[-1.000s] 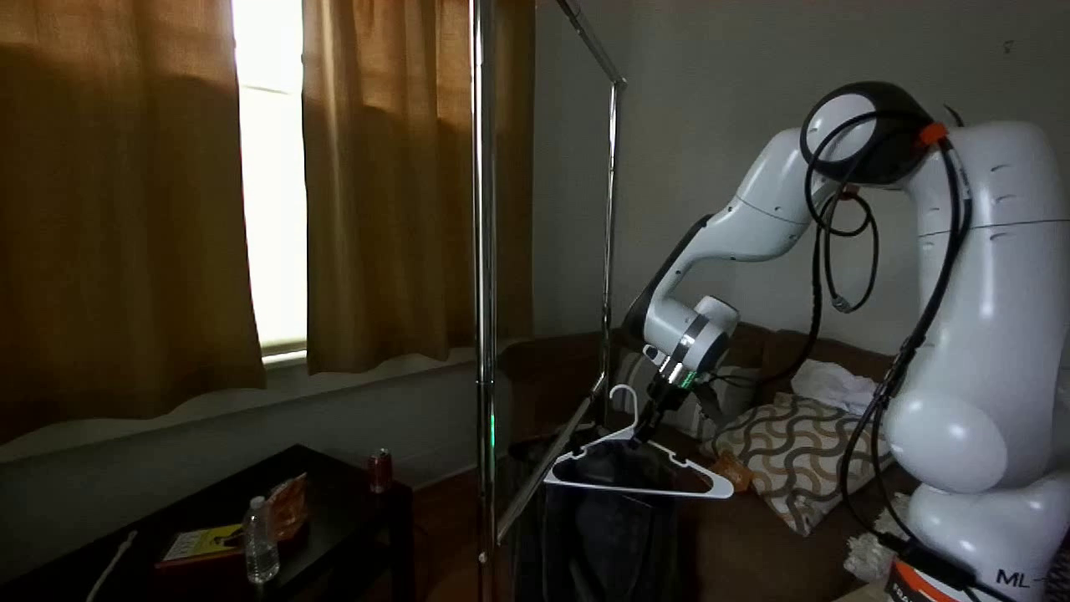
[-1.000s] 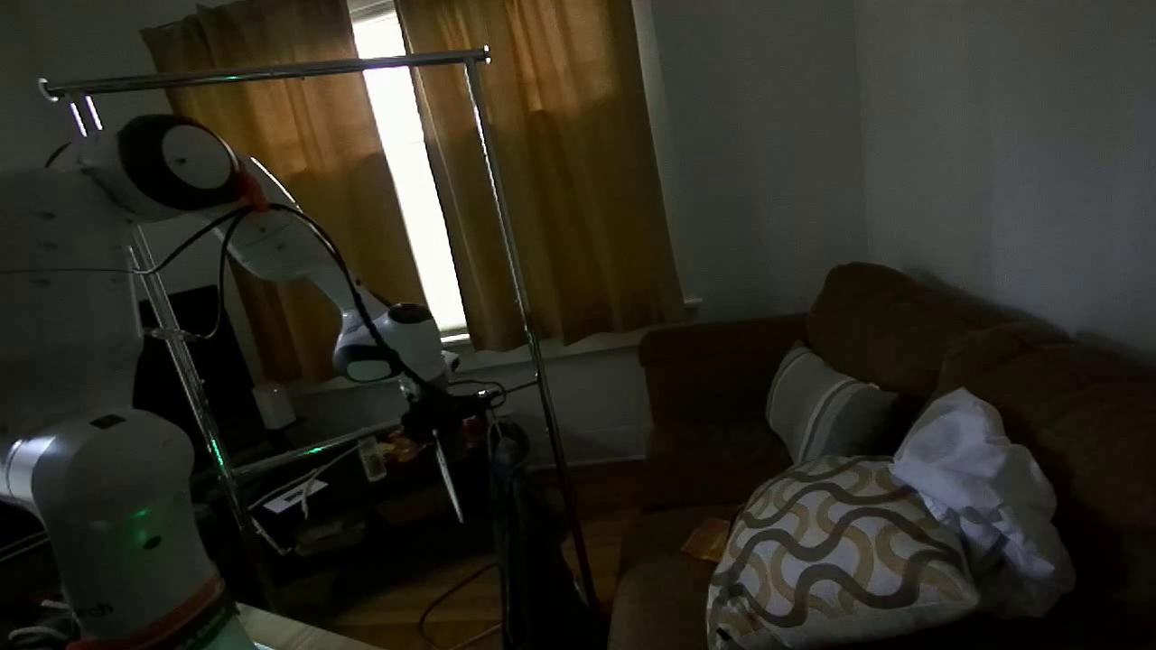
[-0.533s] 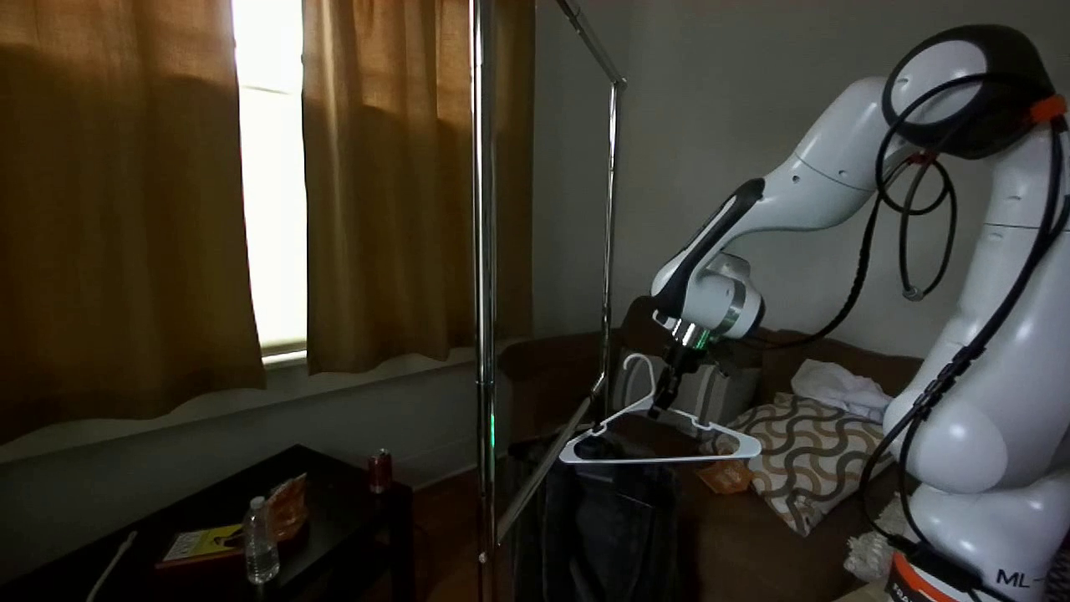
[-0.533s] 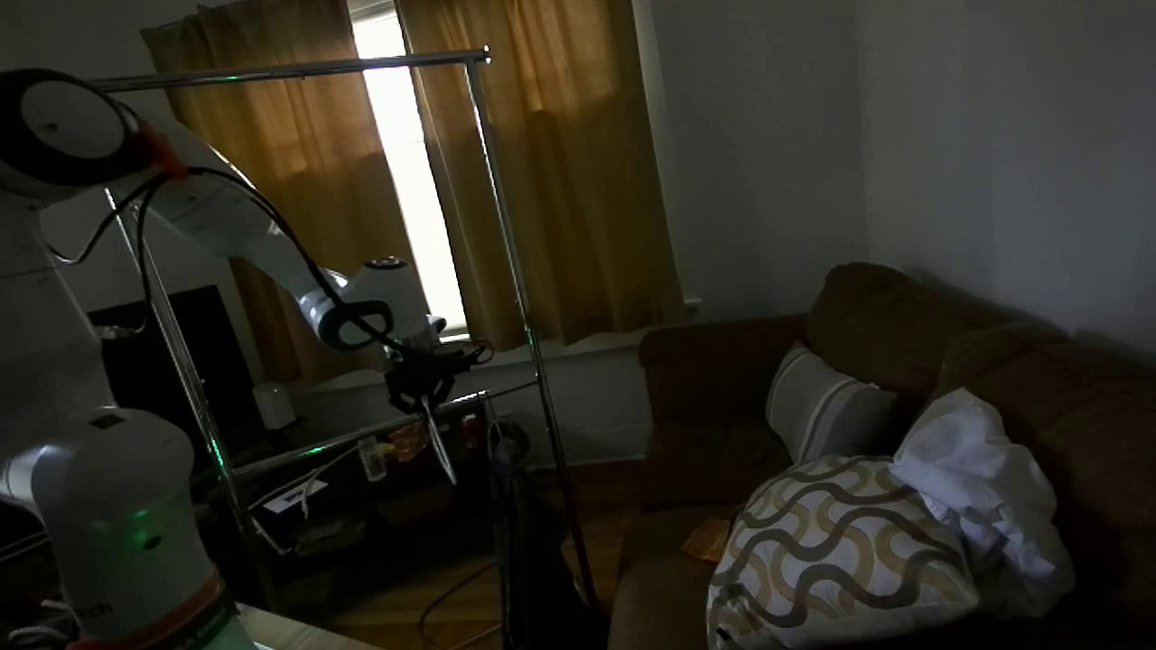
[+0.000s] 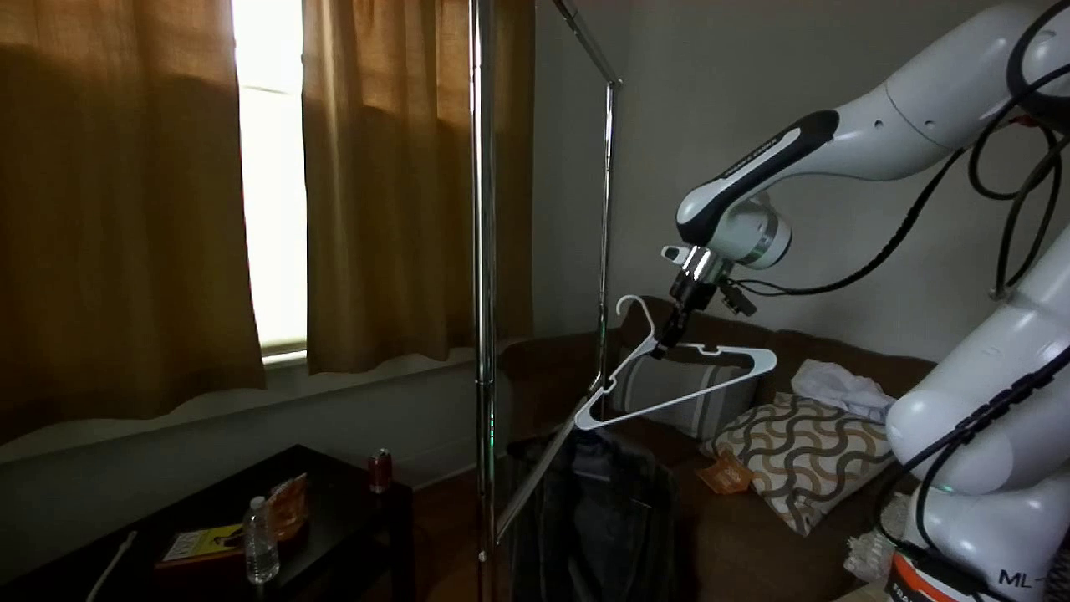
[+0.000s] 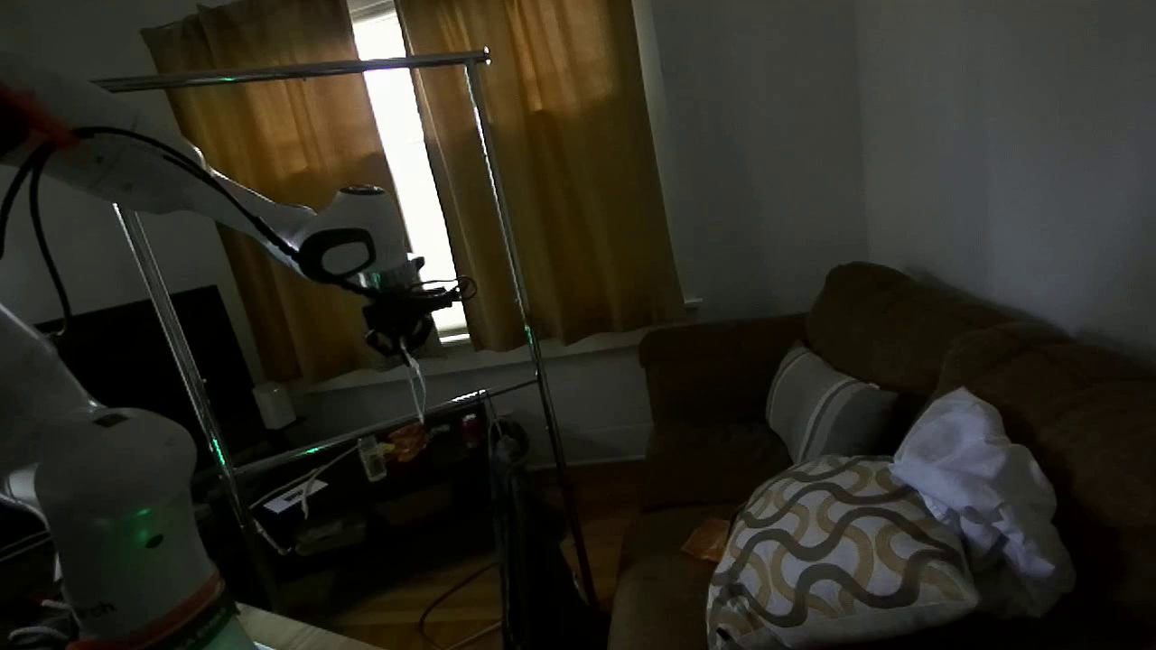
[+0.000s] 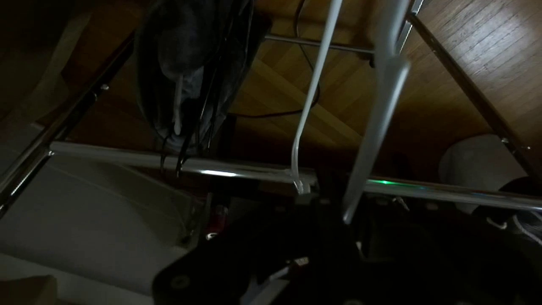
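A white plastic clothes hanger [image 5: 677, 401] is in mid-air, its lower bar slanting and its hook uppermost in an exterior view; in an exterior view it also shows nearly edge-on [image 6: 416, 388]. The black two-finger gripper [image 5: 665, 344] has its jaws clamped on the hanger just below the hook, and in the wrist view the white bars run away from the dark fingers. Above it, the white robot arm [image 5: 894, 130] reaches in with loose black cables. Close by stands a chrome tubular clothes rack [image 5: 484, 293], its lower rail passing behind the gripper in the wrist view. A dark cloth item [image 5: 623, 514], garment or bag I cannot tell, hangs from that rail on black loops. Further out, a brown upholstered sofa [image 6: 691, 379] bears a grey striped cushion [image 6: 817, 406], a cream cushion with wavy bands [image 6: 840, 551] and a crumpled white bundle [image 6: 980, 487]. A low black table [image 5: 334, 472] carries a red can [image 5: 379, 471] and a clear plastic bottle [image 5: 260, 548], before golden-brown curtains [image 5: 389, 184].
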